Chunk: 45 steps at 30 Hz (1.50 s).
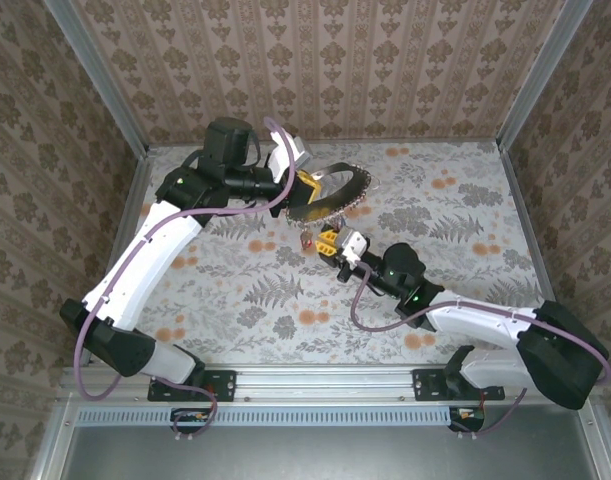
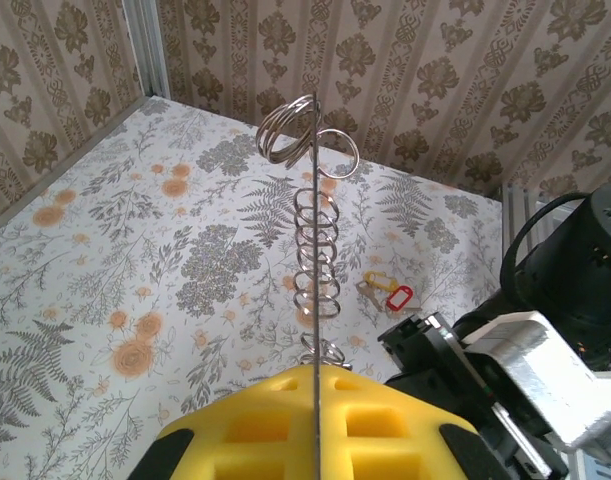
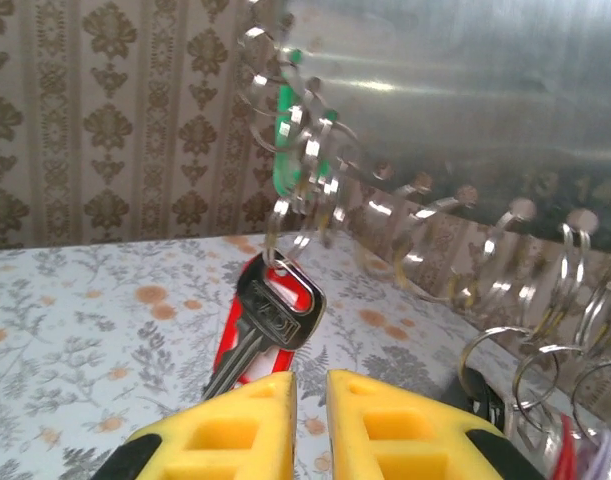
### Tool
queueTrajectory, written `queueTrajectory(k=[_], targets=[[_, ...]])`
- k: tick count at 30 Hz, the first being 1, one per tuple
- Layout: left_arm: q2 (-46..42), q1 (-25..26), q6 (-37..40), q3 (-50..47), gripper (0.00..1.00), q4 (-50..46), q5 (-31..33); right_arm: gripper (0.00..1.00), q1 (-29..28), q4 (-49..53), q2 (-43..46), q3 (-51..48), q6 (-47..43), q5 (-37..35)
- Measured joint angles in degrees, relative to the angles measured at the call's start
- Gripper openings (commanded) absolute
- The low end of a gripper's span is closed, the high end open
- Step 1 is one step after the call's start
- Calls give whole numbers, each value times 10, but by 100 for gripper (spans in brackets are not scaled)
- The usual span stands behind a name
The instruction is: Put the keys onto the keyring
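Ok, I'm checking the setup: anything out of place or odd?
Nothing stands out: the keyring looks unbent, its small rings sit in an even row, and the silver key by its rim looks intact.

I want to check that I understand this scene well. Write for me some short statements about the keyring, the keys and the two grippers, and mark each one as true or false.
1. The left gripper has its jaws shut on the edge of the keyring. True.
2. The keyring lies flat on the table. False: it is held up off the table, with its rings hanging from the rim.
3. A silver key sits just ahead of the right gripper. True.
4. The tag among the rings above that key is pink. False: it is green.
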State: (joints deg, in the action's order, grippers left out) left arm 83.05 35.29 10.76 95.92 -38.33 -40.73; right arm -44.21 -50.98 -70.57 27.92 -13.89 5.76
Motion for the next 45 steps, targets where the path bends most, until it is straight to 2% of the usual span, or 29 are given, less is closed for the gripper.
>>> queueTrajectory(k=[5, 11, 24, 35, 45], targets=[[0, 0, 0, 1, 0, 2, 0, 18, 0, -49, -4, -6, 5, -50], [0, 0, -1, 1, 0, 3, 0, 18, 0, -65, -4, -7, 6, -71], [-31, 0, -7, -21, 0, 31, 0, 18, 0, -66, 28, -23, 6, -66], [-49, 0, -7, -43, 0, 61, -18, 15, -4, -30, 88, -23, -8, -7], [-65, 0, -6, -60, 0, 80, -32, 16, -37, 10, 95, -16, -59, -17]])
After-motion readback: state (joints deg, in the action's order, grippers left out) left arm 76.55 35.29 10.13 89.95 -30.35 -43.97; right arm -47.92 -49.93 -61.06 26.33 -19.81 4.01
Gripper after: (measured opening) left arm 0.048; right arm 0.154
